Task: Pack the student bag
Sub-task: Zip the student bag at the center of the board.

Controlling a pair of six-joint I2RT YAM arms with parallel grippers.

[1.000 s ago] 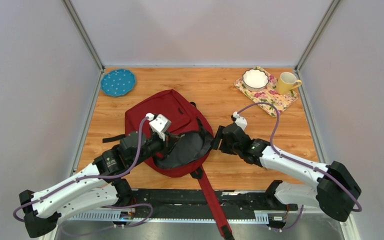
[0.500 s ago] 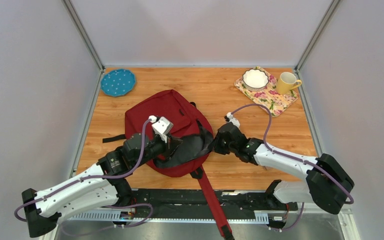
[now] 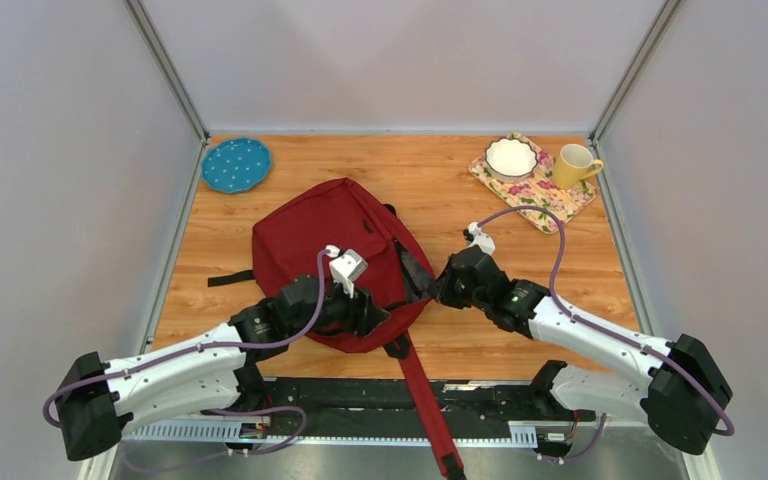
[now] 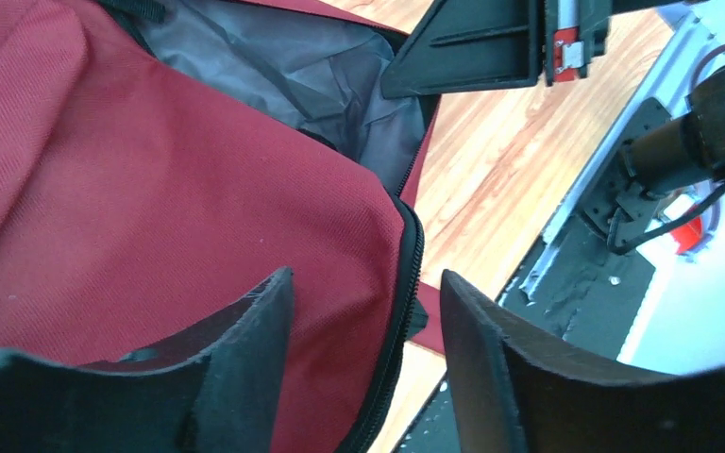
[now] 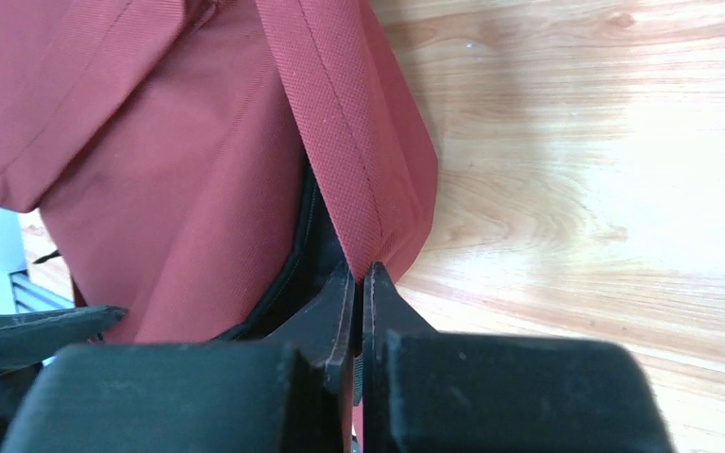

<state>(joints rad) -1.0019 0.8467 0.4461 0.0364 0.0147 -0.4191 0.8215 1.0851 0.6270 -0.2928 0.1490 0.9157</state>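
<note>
The student bag (image 3: 320, 225) lies flat mid-table, dark red, its black-zippered mouth toward the near edge. My left gripper (image 3: 372, 318) hovers open over the bag's near rim. In the left wrist view its fingers (image 4: 366, 283) straddle red fabric and the zipper (image 4: 406, 283) without gripping, and grey lining (image 4: 283, 66) shows in the mouth beyond. My right gripper (image 3: 440, 285) sits at the bag's right edge. In the right wrist view it (image 5: 359, 276) is shut on a folded red fabric edge (image 5: 340, 142) of the bag (image 5: 170, 170).
A blue dotted plate (image 3: 236, 165) lies at the far left. At the far right, a floral mat (image 3: 545, 200) carries a white bowl (image 3: 511, 157), with a yellow mug (image 3: 575, 165) beside it. A red strap (image 3: 420, 395) trails over the near edge across the black rail.
My left gripper let go of the bag's flap, opened and shifted right toward the near rim. The mouth has dropped partly shut but is still open. My right gripper closed on the bag's right edge.
</note>
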